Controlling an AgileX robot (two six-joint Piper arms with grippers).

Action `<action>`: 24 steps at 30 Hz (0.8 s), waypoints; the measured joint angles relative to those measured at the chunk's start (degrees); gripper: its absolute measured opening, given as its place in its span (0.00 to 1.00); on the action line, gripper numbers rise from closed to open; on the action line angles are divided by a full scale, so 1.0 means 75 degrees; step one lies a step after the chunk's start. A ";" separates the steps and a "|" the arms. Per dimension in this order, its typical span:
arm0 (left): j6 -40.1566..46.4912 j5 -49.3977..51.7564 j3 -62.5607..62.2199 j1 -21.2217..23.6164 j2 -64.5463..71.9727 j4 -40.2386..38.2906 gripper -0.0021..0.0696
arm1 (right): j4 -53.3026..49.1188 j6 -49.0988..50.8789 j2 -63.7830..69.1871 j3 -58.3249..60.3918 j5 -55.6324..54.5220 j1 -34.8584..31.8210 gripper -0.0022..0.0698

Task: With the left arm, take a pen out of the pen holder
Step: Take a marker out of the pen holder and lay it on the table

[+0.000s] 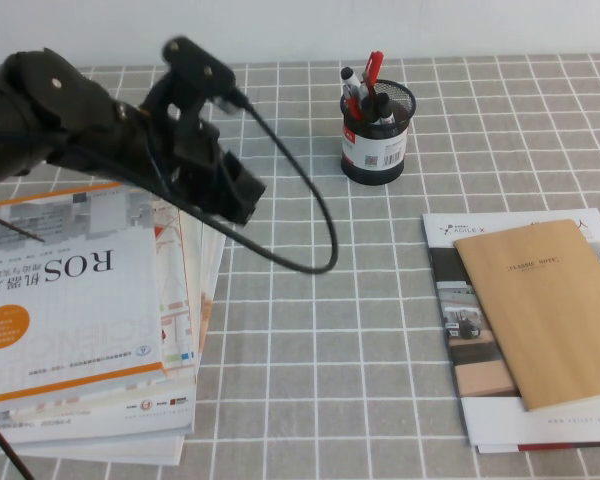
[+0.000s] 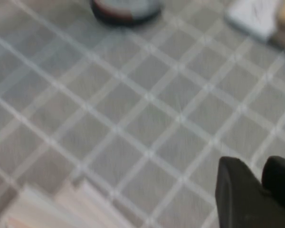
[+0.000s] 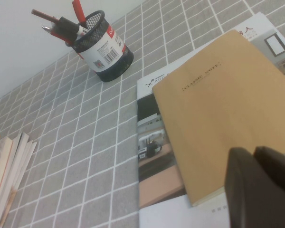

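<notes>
Book stack (image 1: 80, 330) cut off; left gripper (image 1: 242, 195) above its edge, state indiscernible; right gripper (image 3: 253, 153) clenched empty over notebook (image 3: 218, 104).

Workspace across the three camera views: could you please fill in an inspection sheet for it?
Surface: grey tablecloth with a white grid.
Job's things: black mesh pen holder upright at the far side; pens standing in it, none taken out.
Clutter: stack of books on the robot's left; tan notebook lying on a magazine on its right.
Tools: left tool hovers over the cloth near the book stack's edge, short of the pen holder, no pen in it; right tool shut, empty, above the tan notebook.
Cables: black cable loops from the left arm over the cloth.
Surroundings: white wall behind the table.
</notes>
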 joint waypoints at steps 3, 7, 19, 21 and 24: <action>-0.0921 0.0580 0.0000 0.0000 0.0000 0.1222 0.12 | 0.0000 0.0000 0.0000 0.0000 0.0000 0.0000 0.01; -0.3102 0.0573 0.0000 0.0000 0.0000 0.3045 0.04 | 0.0000 0.0000 0.0000 0.0000 0.0000 0.0000 0.01; -0.8665 -0.1909 0.0000 0.0516 0.0000 0.6746 0.03 | 0.0000 0.0000 0.0000 0.0000 0.0000 0.0000 0.01; -0.8937 -0.2460 0.0000 0.0699 0.0000 0.6508 0.03 | 0.0000 0.0000 0.0000 0.0000 0.0000 0.0000 0.01; -0.9080 -0.3247 0.0000 0.0765 0.0000 0.6158 0.03 | 0.0000 0.0000 0.0000 0.0000 0.0000 0.0000 0.01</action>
